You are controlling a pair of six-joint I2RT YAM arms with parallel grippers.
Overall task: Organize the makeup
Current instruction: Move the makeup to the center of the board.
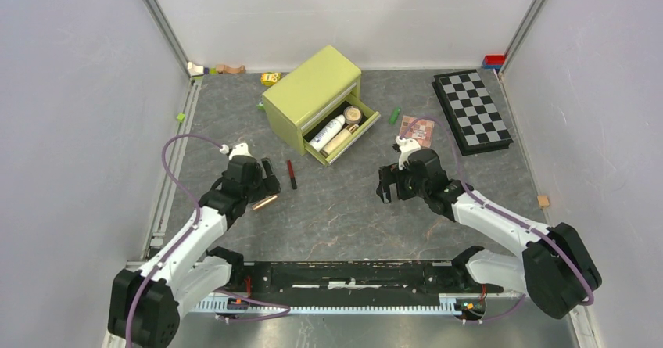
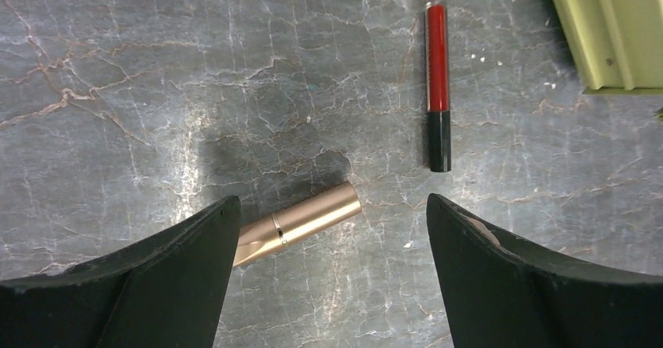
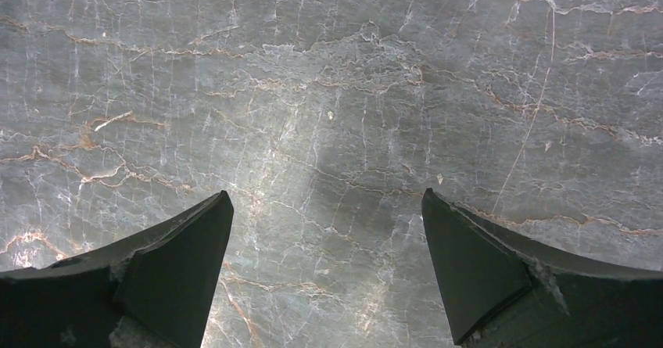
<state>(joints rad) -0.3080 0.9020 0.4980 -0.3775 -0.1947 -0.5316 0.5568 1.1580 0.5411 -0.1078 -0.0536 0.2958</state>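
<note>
A rose-gold tube [image 2: 301, 220] lies on the table, one end tucked under the left finger of my open left gripper [image 2: 332, 207]; from above the tube [image 1: 266, 201] shows just below that gripper [image 1: 264, 185]. A red-black pencil [image 2: 438, 86] lies a little farther off, also seen in the top view [image 1: 292, 174]. In the open drawer [image 1: 370, 125] of the green cabinet [image 1: 311, 90] lie a white bottle [image 1: 327, 132] and a round tan compact [image 1: 353, 115]. A green stick [image 1: 396, 115] and a pink-brown palette [image 1: 415, 130] lie right of it. My right gripper [image 1: 395, 182] stands open over bare table [image 3: 328, 129].
A chequered board [image 1: 471, 110] lies at the back right. Small toy blocks [image 1: 217, 69] line the back wall, with a red and blue one [image 1: 493, 60] in the right corner. A tan block [image 1: 542, 201] sits near the right wall. A metal rail [image 1: 173, 160] runs along the left.
</note>
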